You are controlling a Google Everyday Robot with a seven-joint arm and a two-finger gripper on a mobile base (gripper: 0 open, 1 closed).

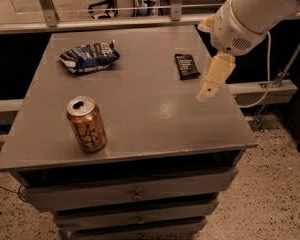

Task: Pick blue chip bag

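Observation:
The blue chip bag (89,57) lies crumpled at the far left of the grey cabinet top (140,109), dark blue with white patches. My gripper (210,86) hangs from the white arm (250,14) above the right side of the top, just in front of the black packet (186,66). It holds nothing. It is far to the right of the bag and well apart from it.
A gold-orange drink can (86,124) stands upright near the front left. The black packet with white text lies flat at the far right. Drawers (135,194) are below the top. A rail (115,21) runs behind it, and a white cable (264,79) hangs at the right.

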